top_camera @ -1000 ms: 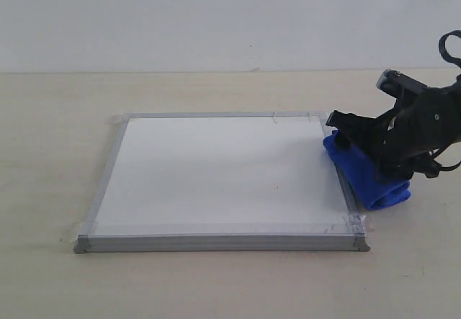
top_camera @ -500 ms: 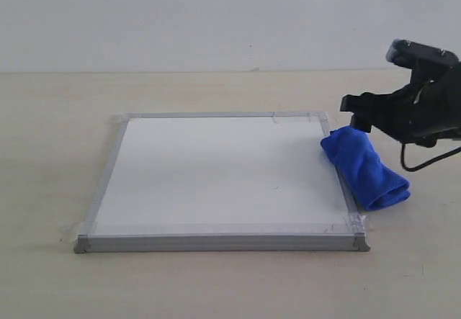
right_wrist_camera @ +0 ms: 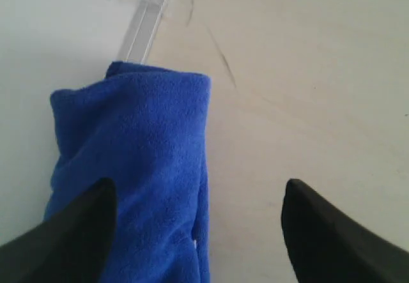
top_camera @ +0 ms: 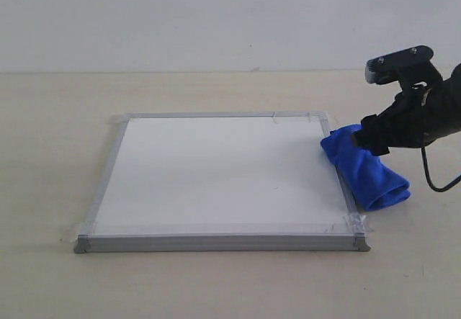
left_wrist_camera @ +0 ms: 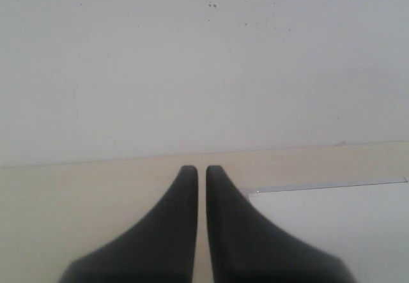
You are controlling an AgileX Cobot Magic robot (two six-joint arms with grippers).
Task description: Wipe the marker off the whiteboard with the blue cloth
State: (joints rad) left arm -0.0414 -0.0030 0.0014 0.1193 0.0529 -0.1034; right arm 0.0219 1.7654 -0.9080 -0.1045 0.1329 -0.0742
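The whiteboard [top_camera: 216, 171] lies flat on the table, and no red marker line shows on its white face in any view. The blue cloth [top_camera: 367, 171] lies as a rumpled roll across the board's right frame edge, partly on the table. My right gripper [top_camera: 369, 142] hovers just above the cloth's far end, open and holding nothing. In the right wrist view the cloth [right_wrist_camera: 147, 136] lies under one finger of that open gripper [right_wrist_camera: 199, 190], beside the whiteboard [right_wrist_camera: 38, 46]. My left gripper [left_wrist_camera: 201, 169] is shut and empty, well away from the whiteboard [left_wrist_camera: 339, 219].
The beige table [top_camera: 57, 117] surrounds the board, with a plain white wall [top_camera: 216, 16] behind it. Clear tape [top_camera: 356, 222] holds the board's corners. The left arm is outside the exterior view.
My right gripper has risen a little and turned. The cloth stays at the board's right edge. The board has not moved.
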